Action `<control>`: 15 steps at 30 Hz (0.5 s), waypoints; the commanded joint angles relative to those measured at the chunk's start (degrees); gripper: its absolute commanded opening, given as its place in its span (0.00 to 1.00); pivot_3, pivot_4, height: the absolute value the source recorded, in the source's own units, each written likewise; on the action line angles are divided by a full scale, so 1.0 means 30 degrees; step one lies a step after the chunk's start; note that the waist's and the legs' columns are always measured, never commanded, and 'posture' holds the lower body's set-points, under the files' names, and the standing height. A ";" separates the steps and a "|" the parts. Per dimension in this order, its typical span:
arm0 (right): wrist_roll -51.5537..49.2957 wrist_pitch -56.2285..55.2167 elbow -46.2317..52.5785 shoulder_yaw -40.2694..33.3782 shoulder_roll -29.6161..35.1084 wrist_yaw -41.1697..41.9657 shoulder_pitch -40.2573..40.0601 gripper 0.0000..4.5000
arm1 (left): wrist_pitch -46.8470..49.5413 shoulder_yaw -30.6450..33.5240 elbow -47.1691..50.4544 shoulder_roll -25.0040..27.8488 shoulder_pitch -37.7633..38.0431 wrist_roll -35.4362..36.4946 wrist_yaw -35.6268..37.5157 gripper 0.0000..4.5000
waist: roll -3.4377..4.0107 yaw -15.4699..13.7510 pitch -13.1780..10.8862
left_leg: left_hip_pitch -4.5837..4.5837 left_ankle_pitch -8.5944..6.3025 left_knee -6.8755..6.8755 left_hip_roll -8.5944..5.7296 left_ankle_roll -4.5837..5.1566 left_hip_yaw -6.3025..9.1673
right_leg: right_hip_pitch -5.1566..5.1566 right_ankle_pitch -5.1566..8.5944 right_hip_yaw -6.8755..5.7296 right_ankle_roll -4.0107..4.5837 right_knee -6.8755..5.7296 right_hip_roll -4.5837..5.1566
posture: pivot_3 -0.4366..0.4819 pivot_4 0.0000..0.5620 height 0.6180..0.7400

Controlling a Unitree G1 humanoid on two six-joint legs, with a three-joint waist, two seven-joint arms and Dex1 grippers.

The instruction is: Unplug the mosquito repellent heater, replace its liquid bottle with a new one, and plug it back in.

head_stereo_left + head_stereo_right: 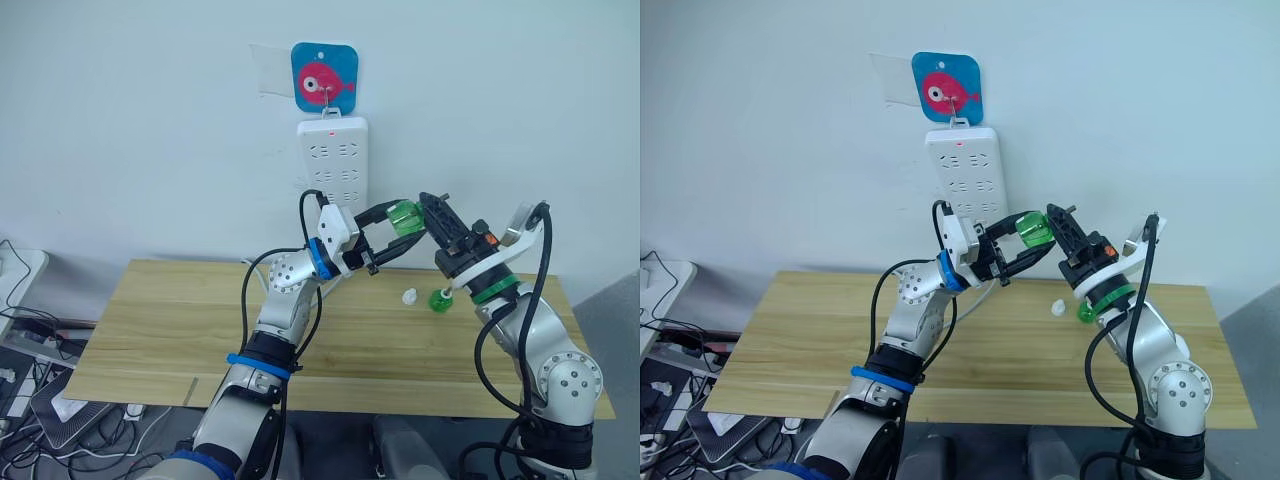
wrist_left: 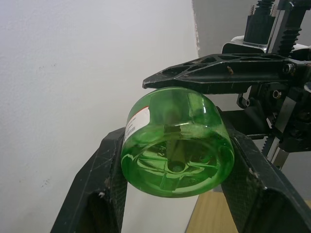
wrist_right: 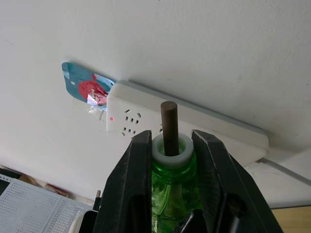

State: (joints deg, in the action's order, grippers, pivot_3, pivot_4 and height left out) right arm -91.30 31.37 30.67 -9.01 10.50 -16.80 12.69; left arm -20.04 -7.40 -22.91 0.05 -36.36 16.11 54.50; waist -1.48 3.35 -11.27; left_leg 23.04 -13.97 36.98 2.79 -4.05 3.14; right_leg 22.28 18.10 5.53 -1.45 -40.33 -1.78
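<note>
The power strip (image 1: 333, 160) hangs on the wall behind the table (image 1: 150, 330), just below a fish hook plate (image 1: 324, 78). In front of the strip, above the table, both grippers meet around a bottle (image 1: 405, 217). Below it on the table, a small cap (image 1: 409, 296) lies just left of another bottle (image 1: 439, 300).

wooden table (image 1: 180, 340) — white cap (image 1: 409, 296), green bottle (image 1: 440, 300)

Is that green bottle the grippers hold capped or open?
Open. The green bottle has no cap: a bare brown wick sticks out of its white neck, between the right gripper fingers.
</note>
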 commanded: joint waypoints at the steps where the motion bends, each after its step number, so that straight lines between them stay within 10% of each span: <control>1: -0.0426 -0.0140 0.0831 0.0169 0.0154 0.0162 -0.0124 0.19 | -0.0104 0.0223 0.0723 -0.0168 -0.0267 0.0474 -0.0258 0.50 | 0.0000 -0.0002 0.0000 | 0.0000 0.0000 0.0001 0.0000 0.0000 0.0001 | 0.0000 0.0000 0.0000 0.0000 0.0001 0.0000 | 0.44 0.27 1.00; 4: -0.0113 -0.0090 0.0727 0.0311 0.0367 0.0136 -0.0169 0.19 | -0.0034 0.0164 0.0719 -0.0085 -0.0287 0.0280 -0.0370 0.50 | 0.0000 -0.0002 0.0000 | 0.0000 0.0000 0.0000 0.0000 0.0000 0.0001 | 0.0000 0.0000 -0.0001 0.0000 0.0000 0.0000 | 0.44 0.27 1.00; 15: -0.0137 0.2833 0.1195 -0.1543 0.6639 0.1722 -0.4743 0.99 | 0.2632 0.0115 0.0697 0.0636 -0.0469 0.0961 0.0710 0.50 | 0.0002 -0.0097 -0.0002 | 0.0036 0.0000 -0.0001 -0.0002 0.0000 0.0003 | -0.0009 -0.0001 -0.0016 -0.0002 0.0060 0.0007 | 0.42 0.31 1.00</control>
State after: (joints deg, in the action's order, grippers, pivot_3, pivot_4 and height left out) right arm -91.11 37.26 31.90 -10.49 27.29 -13.58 0.13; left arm -12.77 -6.66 -22.81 1.71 -36.75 17.83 54.85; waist -1.48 3.06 -11.28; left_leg 23.19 -13.97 36.98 2.79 -4.05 3.14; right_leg 22.25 18.09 5.47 -1.46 -40.08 -1.75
